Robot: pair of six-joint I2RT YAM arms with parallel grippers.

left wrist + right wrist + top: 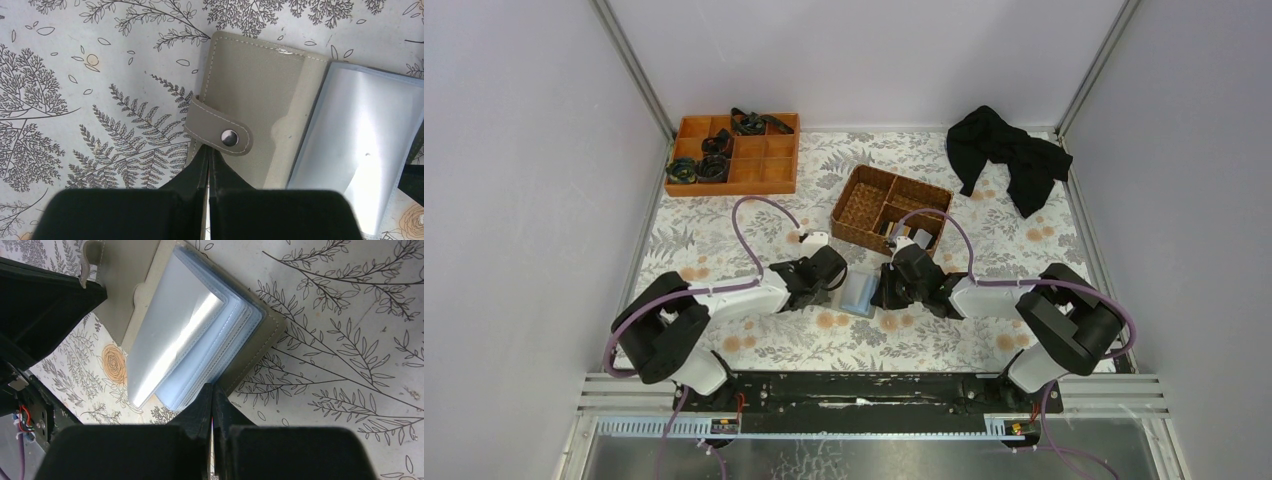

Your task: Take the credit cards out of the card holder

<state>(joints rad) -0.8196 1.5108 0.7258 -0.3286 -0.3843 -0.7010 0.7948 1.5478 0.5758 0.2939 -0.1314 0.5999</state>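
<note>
The card holder (860, 293) lies open on the floral table between my two grippers. In the left wrist view its beige cover (250, 85) shows a snap tab, with shiny clear sleeves (360, 145) to the right. My left gripper (208, 151) is shut, its tips at the cover's near edge just below the tab. My right gripper (213, 387) is shut, its tips at the edge where the stacked sleeves (200, 340) meet the cover. No card shows in the sleeves. A pale and a dark card (908, 236) lie in the wicker basket (864, 205).
An orange divided tray (769, 165) with black items stands at the back left. A black cloth (1009, 155) lies at the back right. The enclosure walls stand close on both sides. In the right wrist view the left gripper's black body (40, 310) is close by.
</note>
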